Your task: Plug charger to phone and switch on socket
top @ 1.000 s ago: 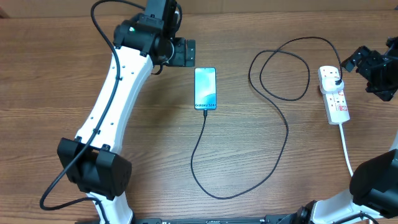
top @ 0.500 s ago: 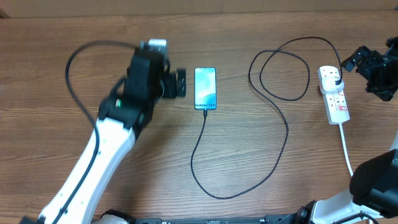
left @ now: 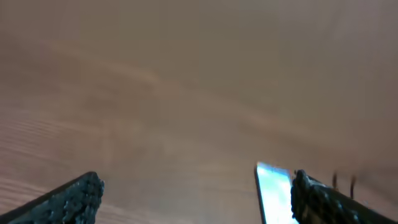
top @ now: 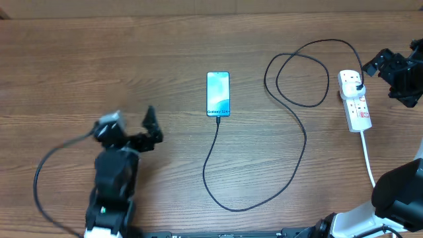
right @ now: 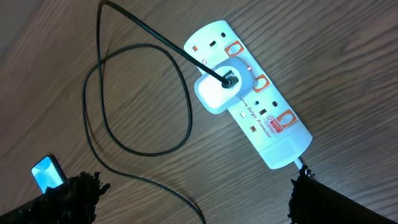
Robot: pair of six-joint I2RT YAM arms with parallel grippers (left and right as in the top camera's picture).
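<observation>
The phone lies flat mid-table with its blue screen up, and also shows in the left wrist view as the phone and small in the right wrist view as the phone. The charger cable runs from the phone's near end, loops across the table and ends at a white plug seated in the socket. My left gripper hovers open, well left of and nearer than the phone. My right gripper is open just right of the socket, holding nothing.
The socket's thick white cord trails toward the front right edge. Cable loops lie between the phone and the socket. Bare wooden tabletop fills the left half.
My left arm has swung back fast from beside the phone's left edge to the front left of the table. The right arm, phone, cable and socket have not moved.
</observation>
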